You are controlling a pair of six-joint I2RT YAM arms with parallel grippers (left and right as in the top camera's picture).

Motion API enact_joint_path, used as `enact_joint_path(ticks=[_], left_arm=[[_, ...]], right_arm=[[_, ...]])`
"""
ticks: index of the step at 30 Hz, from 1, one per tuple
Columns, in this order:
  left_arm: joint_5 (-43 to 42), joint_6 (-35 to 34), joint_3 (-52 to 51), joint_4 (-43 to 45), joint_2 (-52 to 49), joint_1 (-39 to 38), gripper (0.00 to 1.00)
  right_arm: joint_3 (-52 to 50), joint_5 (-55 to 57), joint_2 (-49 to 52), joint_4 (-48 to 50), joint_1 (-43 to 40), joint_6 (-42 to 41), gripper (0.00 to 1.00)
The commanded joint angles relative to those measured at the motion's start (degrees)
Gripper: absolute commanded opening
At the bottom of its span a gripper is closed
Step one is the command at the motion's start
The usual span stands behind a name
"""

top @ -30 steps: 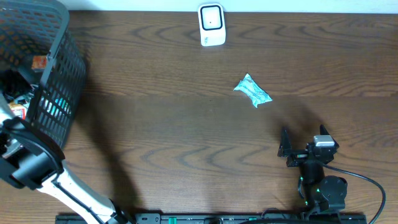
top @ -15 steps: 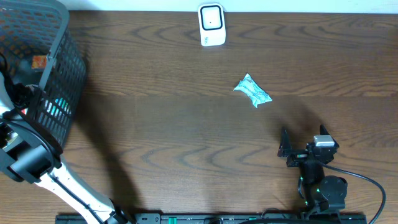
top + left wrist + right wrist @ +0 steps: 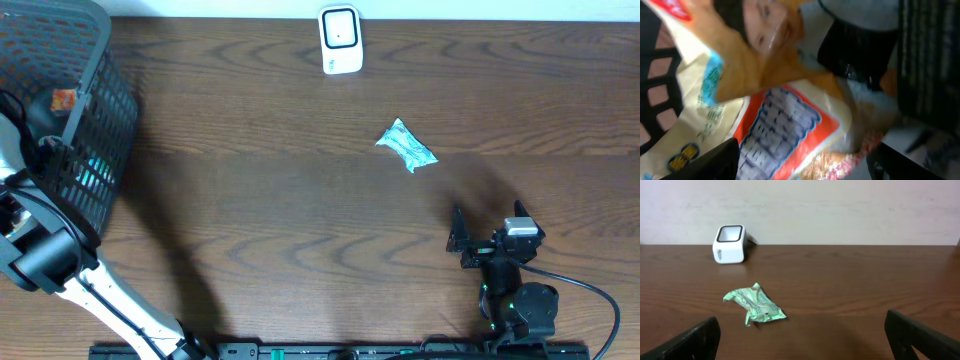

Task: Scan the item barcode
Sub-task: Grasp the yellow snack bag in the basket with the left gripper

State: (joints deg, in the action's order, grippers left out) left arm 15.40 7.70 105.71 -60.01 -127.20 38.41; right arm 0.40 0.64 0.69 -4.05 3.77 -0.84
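Observation:
The white barcode scanner [image 3: 340, 40] stands at the table's far edge, also in the right wrist view as the scanner [image 3: 730, 244]. A crumpled green packet [image 3: 406, 146] lies on the wood in front of it. My left arm [image 3: 45, 250] reaches into the black basket [image 3: 95, 130]. In the left wrist view my left gripper [image 3: 802, 162] is open, its fingers either side of an orange and red snack bag [image 3: 790, 120] lying among other packets. My right gripper [image 3: 488, 215] rests open near the front right, with nothing between its fingers and the green packet [image 3: 756, 305] ahead of it.
The tall mesh basket fills the far left corner and holds several packets, one orange packet [image 3: 64, 98] showing through the rim. A black cable [image 3: 590, 290] runs from the right arm's base at the front edge.
My left arm has pushed a little deeper into the basket. The right arm, the green packet and the scanner have not moved.

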Motion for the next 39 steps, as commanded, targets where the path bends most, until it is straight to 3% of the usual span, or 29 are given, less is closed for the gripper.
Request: enact_joint_path(ticks=[1,10,14,20,22,25,26,34,39], left_arm=[[0.8,0.9,-2.5,2.4,-0.9,0.2,0.79],[0.8,0.9,-4.3,7.1,-0.9,1.2,0.79],[0.7,0.8,-4.4,7.6,-1.0,2.6,0.7],[0.1,0.6,-6.4,8.7,-1.2,3.8,0.66],[0.1,0.6,-7.7,9.7,-1.2,4.0,0.51],[-0.7,0.6,-9.0,10.4,-1.2,3.9,0.1],[-2.4,0.6,-9.0,10.4,-1.2,3.9,0.08],[-14.2,0.6,-8.2,10.2,0.4,3.8,0.07],[-17.0,-1.1,-7.8,10.5,5.8,3.8,0.07]], right_arm=[[-0.1,-0.2,-0.3,-0.2,-0.4,-0.2,0.99],[-0.1,-0.2,-0.3,-0.2,-0.4,-0.2,0.99],[-0.1,-0.2,-0.3,-0.2,-0.4,-0.2,0.99],[-0.1,-0.2,-0.3,-0.2,-0.4,-0.2,0.99],[-0.1,-0.2,-0.3,-0.2,-0.4,-0.2,0.99],[-0.1,-0.2,-0.3,-0.2,-0.4,-0.2,0.99],[-0.1,-0.2,-0.3,-0.2,-0.4,-0.2,0.99],[-0.1,-0.2,-0.3,-0.2,-0.4,-0.2,0.99],[-0.1,-0.2,-0.3,-0.2,-0.4,-0.2,0.99]])
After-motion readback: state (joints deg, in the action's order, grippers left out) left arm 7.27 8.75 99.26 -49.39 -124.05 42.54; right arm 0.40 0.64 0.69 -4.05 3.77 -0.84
